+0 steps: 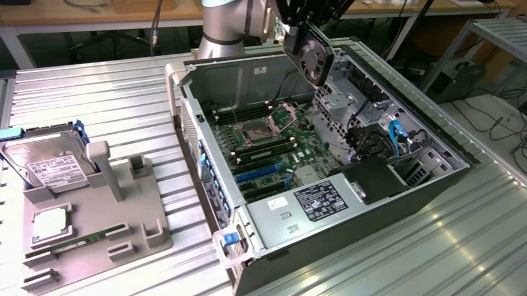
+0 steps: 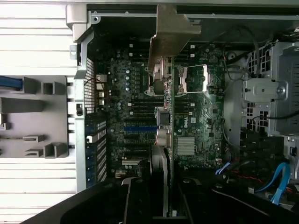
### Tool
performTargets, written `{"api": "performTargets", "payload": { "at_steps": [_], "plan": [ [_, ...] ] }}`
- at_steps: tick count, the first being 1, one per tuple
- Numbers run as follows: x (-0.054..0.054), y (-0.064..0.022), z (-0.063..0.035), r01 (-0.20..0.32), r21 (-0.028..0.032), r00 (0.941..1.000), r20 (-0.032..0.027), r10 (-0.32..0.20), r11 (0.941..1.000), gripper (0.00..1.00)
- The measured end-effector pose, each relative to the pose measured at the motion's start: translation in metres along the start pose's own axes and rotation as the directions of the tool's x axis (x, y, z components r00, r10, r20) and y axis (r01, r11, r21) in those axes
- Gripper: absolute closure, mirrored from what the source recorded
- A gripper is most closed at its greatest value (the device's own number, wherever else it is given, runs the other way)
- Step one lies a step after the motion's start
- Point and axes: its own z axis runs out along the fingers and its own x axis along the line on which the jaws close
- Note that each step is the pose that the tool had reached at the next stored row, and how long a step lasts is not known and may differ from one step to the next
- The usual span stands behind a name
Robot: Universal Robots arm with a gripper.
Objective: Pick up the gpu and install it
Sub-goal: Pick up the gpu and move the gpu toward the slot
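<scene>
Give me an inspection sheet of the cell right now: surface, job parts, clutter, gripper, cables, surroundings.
Surface: ribbed silver metal table, carrying the case and tray.
Job's things: gpu, a slim black card with one round fan and a silver bracket, held in the air above the open black computer case; green motherboard exposed.
Clutter: grey plastic tray at the exterior view's left, holding a silver boxy hard drive with white label, a narrow green memory stick and a square silver processor chip.
Grippers: black gripper shut on the gpu.
Cables: blue flat cables inside the case; black floor cables.
Surroundings: wooden bench behind.
</scene>
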Motion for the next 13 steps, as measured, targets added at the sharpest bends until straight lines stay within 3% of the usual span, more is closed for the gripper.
{"api": "performTargets", "payload": {
  "at_steps": [13],
  "plan": [
    [-0.035,0.0042,0.0009,0.0,0.0,1.0,0.0,0.0,1.0,0.73]
  ]
}}
